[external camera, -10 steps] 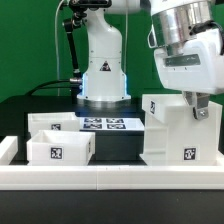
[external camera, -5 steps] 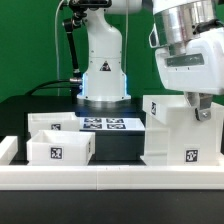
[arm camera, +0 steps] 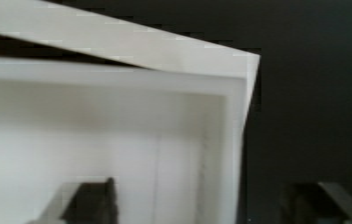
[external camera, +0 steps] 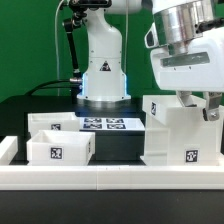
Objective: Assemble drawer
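1. Hovering at the top edge of the drawer shell (external camera: pixel 178 135), the gripper (arm camera: pixel 208 205) is at the exterior view's right.
2. Fingers (arm camera: pixel 93 203) are spread apart, one on each side of the shell's wall; no clamping seen.
3. Shell stands upright on the black table (external camera: pixel 118 148).
4. Front tray (external camera: pixel 60 150) & rear tray (external camera: pixel 45 122) sit apart from the shell, at the exterior view's left.
5. Marker board (external camera: pixel 105 125) lies btwn them, further back.

Tall white shell (external camera: pixel 180 130) stands upright; near tray (external camera: pixel 60 150) and far tray (external camera: pixel 48 122) (open-topped) sit apart from it.

Claw (external camera: pixel 206 108) over shell (external camera: pixel 176 135) corner (exterior view's right); trays (external camera: pixel 60 150) well apart.
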`<state>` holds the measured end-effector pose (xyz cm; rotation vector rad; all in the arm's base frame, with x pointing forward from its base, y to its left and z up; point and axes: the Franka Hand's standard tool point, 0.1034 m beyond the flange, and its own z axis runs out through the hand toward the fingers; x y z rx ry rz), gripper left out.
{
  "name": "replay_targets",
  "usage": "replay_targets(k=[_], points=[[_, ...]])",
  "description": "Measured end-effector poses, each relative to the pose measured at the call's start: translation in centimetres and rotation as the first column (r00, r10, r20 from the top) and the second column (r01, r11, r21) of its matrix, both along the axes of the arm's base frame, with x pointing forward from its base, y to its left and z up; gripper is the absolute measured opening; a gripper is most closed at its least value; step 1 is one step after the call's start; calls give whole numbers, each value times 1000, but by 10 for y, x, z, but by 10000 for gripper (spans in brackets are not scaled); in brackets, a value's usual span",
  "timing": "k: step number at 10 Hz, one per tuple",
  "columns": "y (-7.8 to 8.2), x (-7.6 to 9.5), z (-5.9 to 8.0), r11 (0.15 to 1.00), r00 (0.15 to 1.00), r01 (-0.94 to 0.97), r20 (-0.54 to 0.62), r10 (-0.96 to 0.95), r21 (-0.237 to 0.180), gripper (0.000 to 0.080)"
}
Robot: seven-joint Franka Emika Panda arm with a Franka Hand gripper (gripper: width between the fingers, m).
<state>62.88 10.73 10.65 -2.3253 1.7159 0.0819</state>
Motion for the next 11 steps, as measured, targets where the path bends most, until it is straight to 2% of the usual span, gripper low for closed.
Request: replay_targets(k=[1,2,5,9,10,11], points=[[0,-7,7,998,998,-61,12,61,-6,583],[-2,-14,15,991,990,-135,25,135,-14,635],[-7,-35,38,921,920,-388,46,389,-32,649],[-8,-41,35,874,873,-484,48,486,-52,649],[-12,-48,32,773,776,-628,6,631,-93,649],[-21,-50,31,636,642,-760,-1,767,-133,649]])
